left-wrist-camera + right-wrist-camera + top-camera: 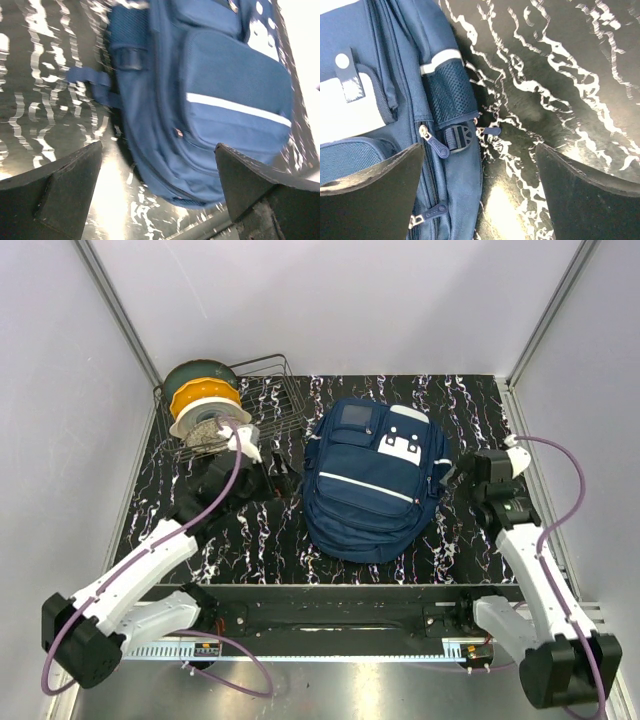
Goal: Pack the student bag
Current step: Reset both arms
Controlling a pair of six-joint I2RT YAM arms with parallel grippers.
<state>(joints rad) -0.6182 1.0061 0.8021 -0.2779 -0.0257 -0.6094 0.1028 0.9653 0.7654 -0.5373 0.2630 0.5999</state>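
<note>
The student bag (pixel 370 480) lies flat in the middle of the black marbled table, front pockets facing up and its zips drawn shut. My left gripper (pixel 272 475) hovers just off the bag's left side, open and holding nothing. In the left wrist view the student bag (pixel 225 75) fills the frame beyond the left gripper (pixel 157 146). My right gripper (pixel 462 478) stands open at the bag's right edge. The right wrist view shows the student bag (pixel 395 60) with its mesh side pocket, a buckle (pixel 460 136) and zipper pulls (pixel 432 142) just ahead of the empty right gripper (pixel 480 146).
A wire basket (pixel 275 390) stands at the back left with a green and yellow round object (pixel 203 390) at its left end. Bare table lies under my left arm. Grey walls close three sides; a metal rail (pixel 330 605) runs along the near edge.
</note>
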